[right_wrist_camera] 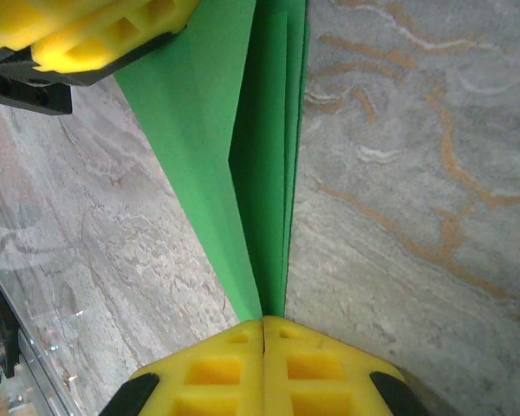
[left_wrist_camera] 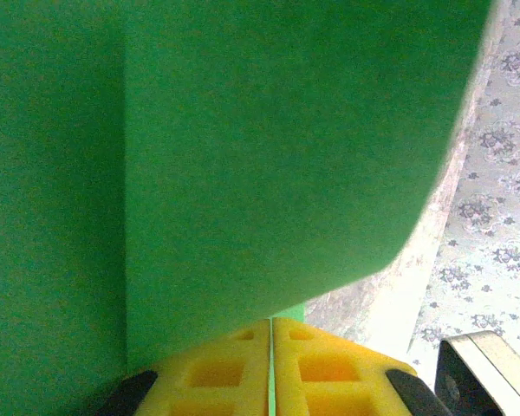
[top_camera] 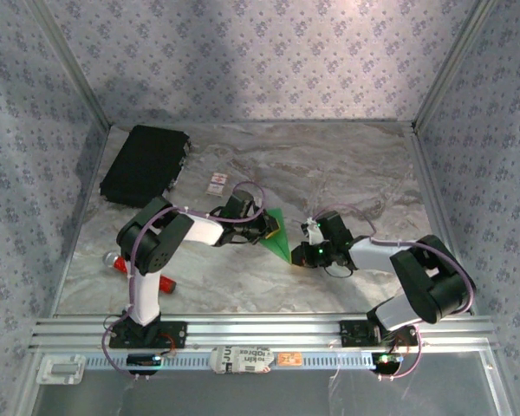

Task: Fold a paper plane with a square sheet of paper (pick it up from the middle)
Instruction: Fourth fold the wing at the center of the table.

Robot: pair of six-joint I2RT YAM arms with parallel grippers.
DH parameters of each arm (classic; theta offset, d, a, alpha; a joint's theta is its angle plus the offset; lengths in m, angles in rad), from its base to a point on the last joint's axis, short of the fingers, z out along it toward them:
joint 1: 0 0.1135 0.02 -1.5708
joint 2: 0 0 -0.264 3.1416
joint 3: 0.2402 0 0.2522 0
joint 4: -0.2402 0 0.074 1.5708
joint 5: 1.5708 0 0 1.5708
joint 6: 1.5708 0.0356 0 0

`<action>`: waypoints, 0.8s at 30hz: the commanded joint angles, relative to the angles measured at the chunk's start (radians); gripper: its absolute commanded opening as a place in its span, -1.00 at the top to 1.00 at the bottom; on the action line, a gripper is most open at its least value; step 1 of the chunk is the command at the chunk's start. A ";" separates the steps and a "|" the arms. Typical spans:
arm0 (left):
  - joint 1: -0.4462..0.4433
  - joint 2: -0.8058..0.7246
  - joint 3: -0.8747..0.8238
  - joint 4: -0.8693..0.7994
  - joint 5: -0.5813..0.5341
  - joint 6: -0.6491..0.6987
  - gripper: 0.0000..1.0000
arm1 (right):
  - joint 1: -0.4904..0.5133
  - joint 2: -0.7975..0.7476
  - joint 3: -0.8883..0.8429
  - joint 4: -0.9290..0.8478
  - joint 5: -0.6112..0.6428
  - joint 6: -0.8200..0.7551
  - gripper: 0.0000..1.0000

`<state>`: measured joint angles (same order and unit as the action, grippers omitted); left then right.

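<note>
Late folding step judged in hand: paper plane (top_camera: 277, 235), well right of and nearer than the black case (top_camera: 145, 165), is clamped at opposite ends by left end effector (left_wrist_camera: 270, 328) and right end effector (right_wrist_camera: 263, 322); a steady wing crease is called for next.

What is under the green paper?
The marble tabletop shows beneath the green paper, which the left gripper and right gripper pinch. The patch directly under it is covered.

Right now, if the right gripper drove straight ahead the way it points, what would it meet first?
The folded green paper that the right gripper is shut on. Beyond it, the left gripper pinches the far end, slightly off that line; depth is unclear.
</note>
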<state>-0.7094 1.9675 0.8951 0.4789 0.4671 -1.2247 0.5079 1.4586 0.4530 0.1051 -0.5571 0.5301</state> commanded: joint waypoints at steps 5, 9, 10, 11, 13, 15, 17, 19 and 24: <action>-0.002 0.042 -0.023 -0.042 -0.018 -0.011 0.82 | 0.000 -0.011 -0.049 -0.161 -0.007 -0.028 0.86; -0.002 0.043 -0.022 -0.040 -0.019 -0.013 0.82 | -0.002 -0.013 -0.052 -0.164 -0.009 -0.029 0.89; -0.002 0.042 -0.024 -0.040 -0.019 -0.013 0.82 | -0.002 -0.015 -0.054 -0.166 -0.008 -0.028 0.87; -0.002 0.042 -0.025 -0.039 -0.019 -0.013 0.82 | -0.001 -0.020 -0.054 -0.168 -0.005 -0.026 0.84; -0.002 0.040 -0.025 -0.039 -0.021 -0.013 0.82 | -0.002 -0.029 -0.055 -0.174 -0.006 -0.027 0.83; -0.002 0.040 -0.027 -0.040 -0.022 -0.013 0.82 | -0.002 -0.037 -0.056 -0.184 -0.002 -0.027 0.83; -0.002 0.041 -0.027 -0.042 -0.022 -0.016 0.82 | -0.002 -0.043 -0.059 -0.185 0.000 -0.024 0.83; -0.001 0.041 -0.027 -0.042 -0.022 -0.015 0.83 | -0.002 -0.044 -0.062 -0.183 -0.007 -0.024 0.85; -0.001 0.039 -0.030 -0.040 -0.024 -0.014 0.83 | 0.000 -0.049 -0.066 -0.184 -0.015 -0.019 0.81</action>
<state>-0.7216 1.9713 0.8932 0.4828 0.4980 -1.2400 0.5079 1.4132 0.4278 0.0589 -0.5625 0.5228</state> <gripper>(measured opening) 0.085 0.088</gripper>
